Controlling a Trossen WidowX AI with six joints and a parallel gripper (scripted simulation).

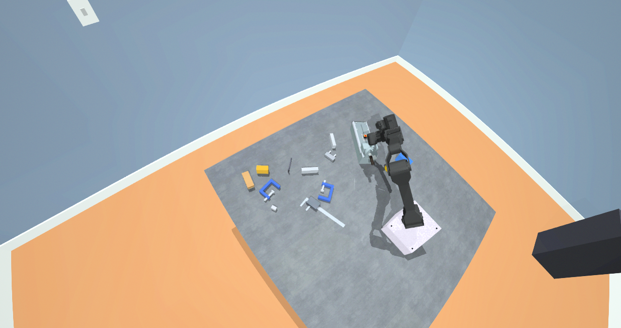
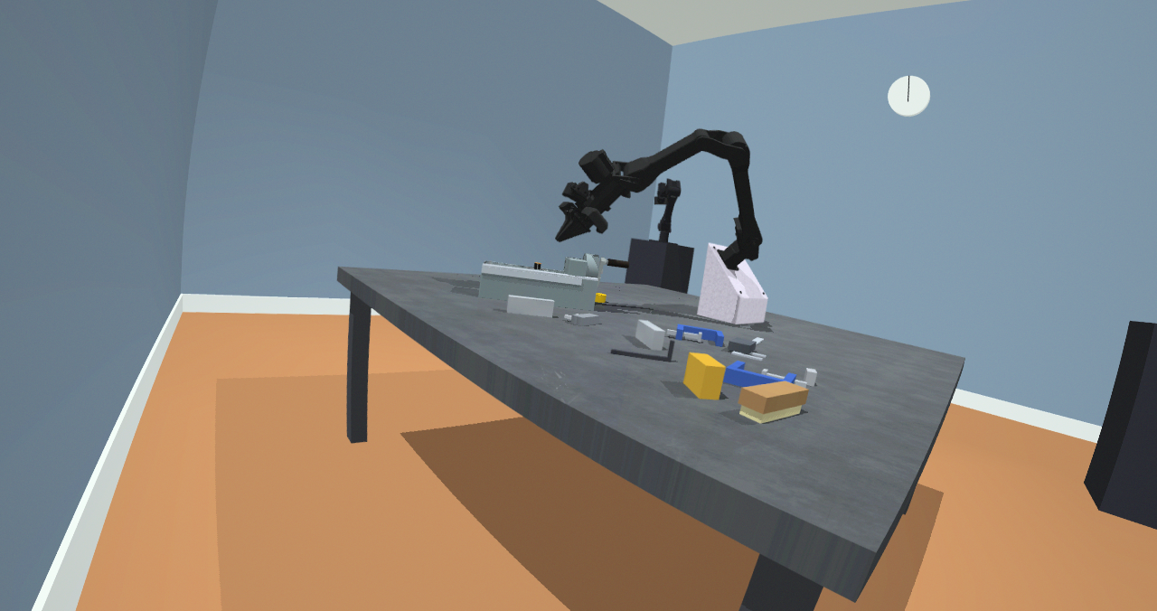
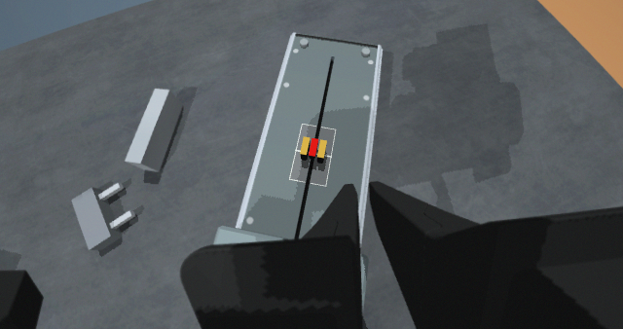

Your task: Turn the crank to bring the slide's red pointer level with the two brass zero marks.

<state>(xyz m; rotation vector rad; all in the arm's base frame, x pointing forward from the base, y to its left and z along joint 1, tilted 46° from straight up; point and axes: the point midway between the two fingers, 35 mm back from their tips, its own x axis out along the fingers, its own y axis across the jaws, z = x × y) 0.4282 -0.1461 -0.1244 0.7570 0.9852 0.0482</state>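
The machine (image 1: pixel 359 147) (image 2: pixel 530 284) (image 3: pixel 351 88) is a long pale grey slide bed with a black slot down its middle. In the wrist view the red pointer (image 3: pixel 312 147) sits between the two brass marks (image 3: pixel 305 146) (image 3: pixel 321 148) and looks level with them. The crank end of the machine (image 1: pixel 369 162) (image 2: pixel 594 266) faces the arm; my gripper body hides it in the wrist view. My gripper (image 3: pixel 361 192) (image 2: pixel 564 235) (image 1: pixel 371 137) hangs well above the machine, clear of the handle. Its fingers are almost together with nothing between them.
A grey bar (image 3: pixel 148 129) and a grey two-pin piece (image 3: pixel 94 217) lie left of the machine. Farther off are two blue clamps (image 1: pixel 269 188) (image 1: pixel 325 192), a yellow block (image 1: pixel 262 169) (image 2: pixel 703 374) and a tan block (image 1: pixel 248 180) (image 2: pixel 772 401). The arm's white base (image 1: pixel 423 237) stands near the table's right side.
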